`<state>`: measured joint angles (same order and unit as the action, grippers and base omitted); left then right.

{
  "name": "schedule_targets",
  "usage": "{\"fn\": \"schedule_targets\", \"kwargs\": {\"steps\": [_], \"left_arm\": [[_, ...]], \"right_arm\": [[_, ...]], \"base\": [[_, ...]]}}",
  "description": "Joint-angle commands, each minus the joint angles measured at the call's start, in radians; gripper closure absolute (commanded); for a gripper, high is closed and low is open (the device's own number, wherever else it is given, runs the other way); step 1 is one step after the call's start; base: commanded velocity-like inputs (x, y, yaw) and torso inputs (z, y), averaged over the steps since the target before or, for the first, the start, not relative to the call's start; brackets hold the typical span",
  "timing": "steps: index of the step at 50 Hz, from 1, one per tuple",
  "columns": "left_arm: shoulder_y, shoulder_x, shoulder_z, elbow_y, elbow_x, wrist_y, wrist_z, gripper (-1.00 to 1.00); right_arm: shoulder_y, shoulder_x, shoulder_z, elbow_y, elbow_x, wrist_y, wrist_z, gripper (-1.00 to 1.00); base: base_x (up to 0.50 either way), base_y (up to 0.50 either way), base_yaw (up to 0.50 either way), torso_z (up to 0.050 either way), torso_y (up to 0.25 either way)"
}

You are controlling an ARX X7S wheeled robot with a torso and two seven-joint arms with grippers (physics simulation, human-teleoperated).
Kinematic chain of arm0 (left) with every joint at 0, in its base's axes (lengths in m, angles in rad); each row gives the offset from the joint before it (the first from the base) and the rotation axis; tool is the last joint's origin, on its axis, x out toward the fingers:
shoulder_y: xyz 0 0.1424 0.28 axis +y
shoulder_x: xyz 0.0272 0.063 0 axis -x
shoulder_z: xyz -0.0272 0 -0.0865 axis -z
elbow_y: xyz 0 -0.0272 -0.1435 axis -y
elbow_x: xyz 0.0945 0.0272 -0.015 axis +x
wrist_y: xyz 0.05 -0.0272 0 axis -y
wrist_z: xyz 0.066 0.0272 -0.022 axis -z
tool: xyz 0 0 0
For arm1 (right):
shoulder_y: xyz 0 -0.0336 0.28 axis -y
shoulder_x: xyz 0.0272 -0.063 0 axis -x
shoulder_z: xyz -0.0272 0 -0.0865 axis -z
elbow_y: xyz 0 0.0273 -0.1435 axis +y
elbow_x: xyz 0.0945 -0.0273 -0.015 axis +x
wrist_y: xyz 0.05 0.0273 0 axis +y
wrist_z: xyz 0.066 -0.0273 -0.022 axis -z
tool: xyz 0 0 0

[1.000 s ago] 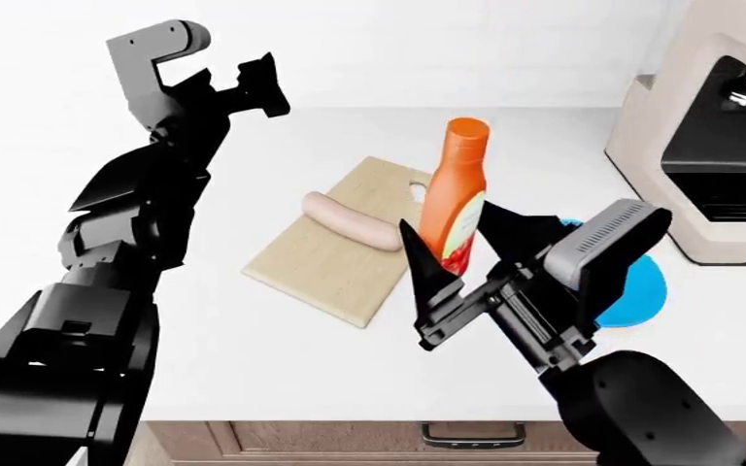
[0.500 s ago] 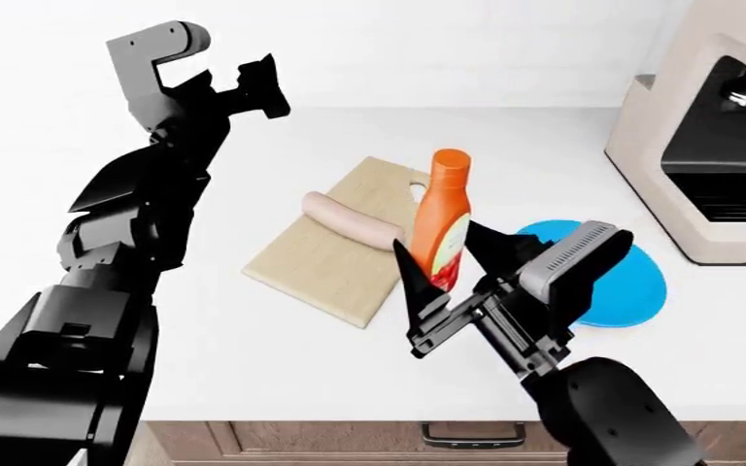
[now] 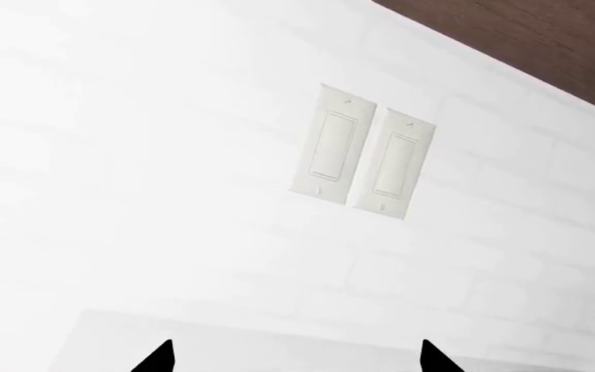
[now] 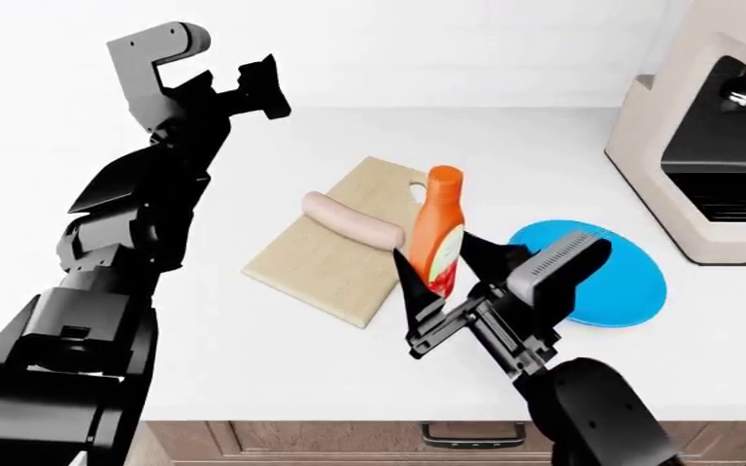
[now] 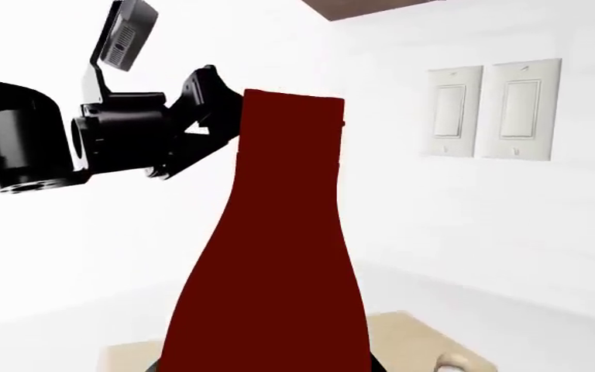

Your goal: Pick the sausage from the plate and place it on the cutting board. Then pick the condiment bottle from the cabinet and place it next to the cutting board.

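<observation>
Condiment bottle (image 4: 438, 230) in right gripper (image 4: 449, 275)

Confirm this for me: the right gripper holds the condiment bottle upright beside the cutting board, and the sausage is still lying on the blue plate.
One thing is wrong. The head view shows the sausage lying on the cutting board, not on the plate, which is bare. The rest holds: the right gripper has its jaws around the upright condiment bottle beside the board.
</observation>
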<state>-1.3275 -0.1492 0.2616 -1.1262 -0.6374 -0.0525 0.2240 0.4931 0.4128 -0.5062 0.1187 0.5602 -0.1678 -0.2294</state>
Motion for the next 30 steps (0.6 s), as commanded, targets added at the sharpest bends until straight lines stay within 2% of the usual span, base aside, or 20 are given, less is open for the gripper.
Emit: {"fn": "schedule_targets", "kwargs": {"steps": [1, 29, 30], "left_arm": [[0.001, 0.000, -0.001, -0.003, -0.003, 0.002, 0.007, -1.00], [0.007, -0.003, 0.005, 0.017, -0.006, -0.009, 0.005, -1.00], [0.006, -0.003, 0.005, 0.014, -0.006, -0.007, 0.006, -1.00]], "right_arm": [[0.001, -0.025, 0.003, 0.066, -0.025, -0.048, -0.022, 1.00], [-0.021, -0.058, -0.008, 0.182, -0.038, -0.123, -0.068, 1.00], [-0.020, -0.058, -0.008, 0.183, -0.037, -0.120, -0.067, -1.00]], "base": [[0.00, 0.00, 0.00, 0.000, 0.000], [0.00, 0.00, 0.00, 0.000, 0.000], [0.00, 0.00, 0.01, 0.000, 0.000]]}}
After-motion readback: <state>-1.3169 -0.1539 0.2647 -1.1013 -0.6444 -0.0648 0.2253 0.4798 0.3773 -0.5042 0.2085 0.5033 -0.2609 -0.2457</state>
